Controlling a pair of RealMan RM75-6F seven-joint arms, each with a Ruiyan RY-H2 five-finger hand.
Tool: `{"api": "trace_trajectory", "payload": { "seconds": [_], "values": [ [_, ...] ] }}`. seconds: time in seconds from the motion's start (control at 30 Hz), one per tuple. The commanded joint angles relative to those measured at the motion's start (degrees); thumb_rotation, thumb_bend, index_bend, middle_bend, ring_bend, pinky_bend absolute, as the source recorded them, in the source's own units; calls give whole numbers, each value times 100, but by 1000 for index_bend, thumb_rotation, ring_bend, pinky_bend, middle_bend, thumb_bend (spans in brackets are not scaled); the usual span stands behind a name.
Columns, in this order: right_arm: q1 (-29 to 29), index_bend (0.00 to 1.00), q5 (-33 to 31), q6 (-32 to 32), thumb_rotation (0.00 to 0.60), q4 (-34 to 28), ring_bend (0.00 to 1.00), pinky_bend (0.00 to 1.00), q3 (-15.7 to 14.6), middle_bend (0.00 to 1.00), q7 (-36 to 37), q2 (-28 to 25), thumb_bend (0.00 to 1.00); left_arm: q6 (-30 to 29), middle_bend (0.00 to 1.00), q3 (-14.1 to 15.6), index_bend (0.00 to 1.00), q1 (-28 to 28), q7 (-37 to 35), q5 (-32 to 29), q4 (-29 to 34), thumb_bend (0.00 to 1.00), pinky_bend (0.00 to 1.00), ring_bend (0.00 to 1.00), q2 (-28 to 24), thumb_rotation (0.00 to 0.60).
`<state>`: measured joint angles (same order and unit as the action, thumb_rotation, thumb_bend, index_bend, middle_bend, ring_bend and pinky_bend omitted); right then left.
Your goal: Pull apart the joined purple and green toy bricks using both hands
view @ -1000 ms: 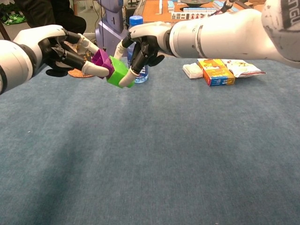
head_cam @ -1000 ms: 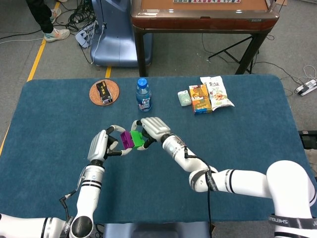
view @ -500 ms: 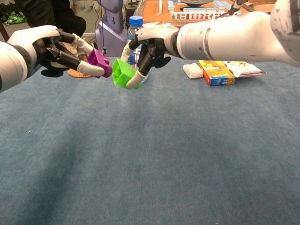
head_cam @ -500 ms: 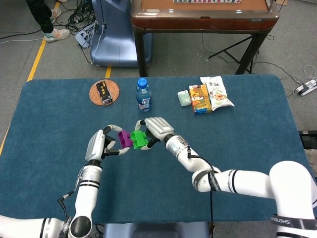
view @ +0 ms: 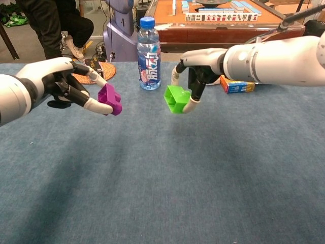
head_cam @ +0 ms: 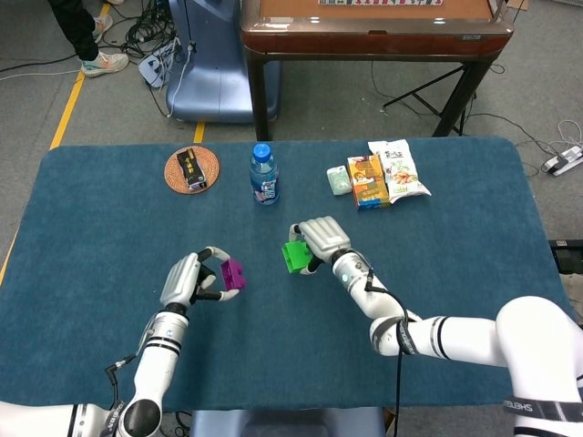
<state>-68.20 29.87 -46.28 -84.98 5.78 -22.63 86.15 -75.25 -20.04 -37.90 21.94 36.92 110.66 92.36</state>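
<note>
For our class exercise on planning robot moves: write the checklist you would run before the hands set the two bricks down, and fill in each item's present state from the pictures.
1. Bricks apart: ok, a clear gap lies between purple brick and green brick.
2. Left hand holds the purple brick: ok.
3. Right hand holds the green brick: ok.
4. Bare table beneath both hands for setting down: ok.
5. Water bottle out of the way: ok, it stands behind the gap.
6. Grip firmness: cannot tell.
</note>
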Motion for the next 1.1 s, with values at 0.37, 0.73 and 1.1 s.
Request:
{"api": "trace_trajectory", "payload": {
  "seconds": [0.37, 0.73, 1.1],
  "values": [
    [35, 34, -396, -309, 600, 123, 1000, 1000, -119, 998, -740, 237, 0, 123, 989, 215, 51, -222, 571, -184, -208, 0, 1000, 999, -36, 600],
    [553, 106, 36, -1399, 600, -1300, 823, 905, -384, 751, -1221, -780, 0, -391, 766, 490, 127, 463, 113, 691, 161, 0, 999, 790, -1027, 600],
    [1857, 127, 1089, -2633, 600, -2594, 398, 441, -1042, 411, -881, -2189, 0, -1420, 349, 1219, 227, 1693, -798, 2578, -349, 0, 598, 350, -2249, 600]
  ]
}}
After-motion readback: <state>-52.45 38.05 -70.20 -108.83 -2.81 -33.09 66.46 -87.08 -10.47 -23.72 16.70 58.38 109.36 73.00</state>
